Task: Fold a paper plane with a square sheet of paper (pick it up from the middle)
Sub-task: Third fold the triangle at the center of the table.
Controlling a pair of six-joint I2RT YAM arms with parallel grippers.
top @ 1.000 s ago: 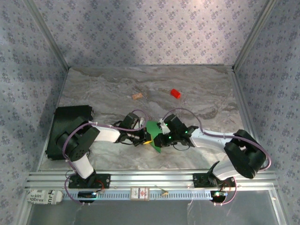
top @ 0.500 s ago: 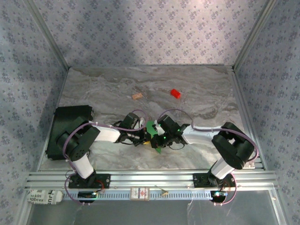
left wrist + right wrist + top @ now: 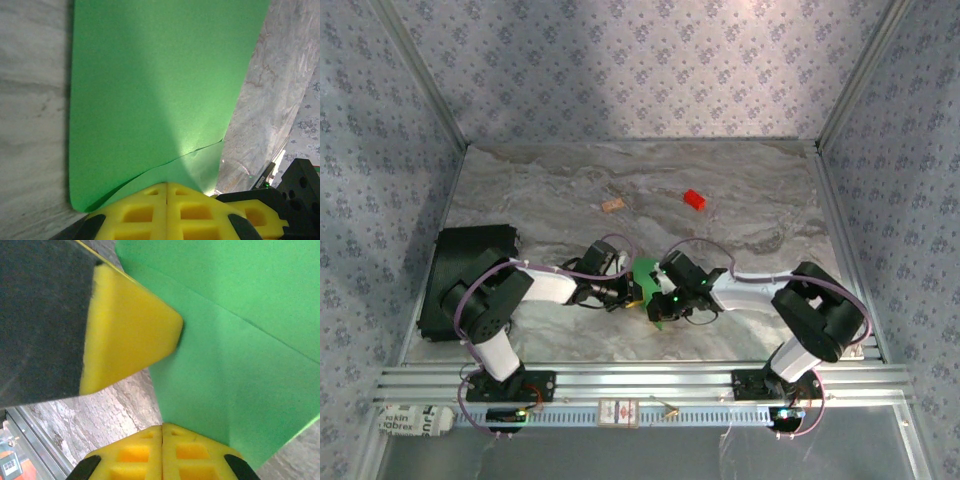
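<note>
From above, the green paper sheet (image 3: pixel 645 273) sits between left claw (image 3: pixel 626 291) and right claw (image 3: pixel 665 297), near the counter's (image 3: pixel 570 180) front. Left wrist: pads (image 3: pixel 135 215) shut on its creased edge. Right wrist: that claw is closed on it too. The sheet looks flimsy and easily torn, so grip beside the creases.

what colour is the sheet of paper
Bright green, plain and unmarked. The sheet of paper shows best in the left wrist view.

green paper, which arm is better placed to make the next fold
Right, probably. The right gripper is shut on the square sheet of paper near a visible crease, so it could swing that part over. The left gripper, also shut on it, can anchor.
</note>
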